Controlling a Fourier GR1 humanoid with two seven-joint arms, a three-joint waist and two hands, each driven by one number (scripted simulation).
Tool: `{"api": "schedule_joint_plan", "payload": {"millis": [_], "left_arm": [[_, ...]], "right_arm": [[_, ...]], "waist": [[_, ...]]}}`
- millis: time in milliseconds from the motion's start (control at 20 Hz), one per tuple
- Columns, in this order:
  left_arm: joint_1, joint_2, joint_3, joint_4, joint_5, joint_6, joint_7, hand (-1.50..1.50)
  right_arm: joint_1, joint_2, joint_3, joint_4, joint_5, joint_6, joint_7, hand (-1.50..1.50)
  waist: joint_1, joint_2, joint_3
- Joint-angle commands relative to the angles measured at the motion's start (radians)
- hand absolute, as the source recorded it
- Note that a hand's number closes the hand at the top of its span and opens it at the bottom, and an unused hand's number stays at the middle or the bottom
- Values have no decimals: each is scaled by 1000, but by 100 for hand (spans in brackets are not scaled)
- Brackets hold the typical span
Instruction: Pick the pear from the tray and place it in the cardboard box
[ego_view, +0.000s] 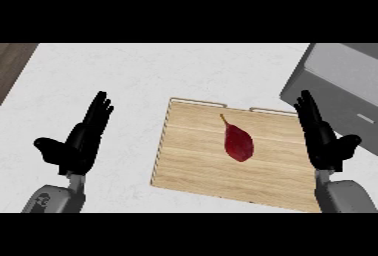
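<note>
A dark red pear (238, 142) with a thin stem pointing up-left lies near the middle of a wooden tray (192, 165). A grey box (336, 82) stands at the upper right, partly cut off by the view's edge; it looks grey, not cardboard brown. My right hand (323, 142) is open with fingers straight up, over the tray's right edge and to the right of the pear. My left hand (80, 142) is open on the white counter left of the tray, fingers up. Neither hand touches the pear.
The white counter (148, 70) spreads behind and left of the tray. A strip of dark wood (13, 65) shows at the upper left corner beyond the counter's edge. The tray has two small handles (198, 101) on its far rim.
</note>
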Motion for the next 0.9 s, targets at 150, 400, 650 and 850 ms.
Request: {"api": "schedule_joint_plan", "payload": {"millis": [150,400,650,850], "left_arm": [[-76,85,-59,-23,-97,-65,34,0],[-90,92,-129,-26,-121,-127,44,0],[-125,68,-139,-13,-157,-111,79,0],[-96,36,-143,-22,-170,-104,73,0]], "right_arm": [[7,158,1,7,-229,89,204,-150],[32,64,197,56,120,-47,172,-150],[117,0,281,-71,285,-110,132,-150],[143,-149,243,-351,294,-65,352,-150]], "waist": [[-19,-24,-10],[-7,-24,-17],[-28,-26,-13],[-28,-27,-14]]}}
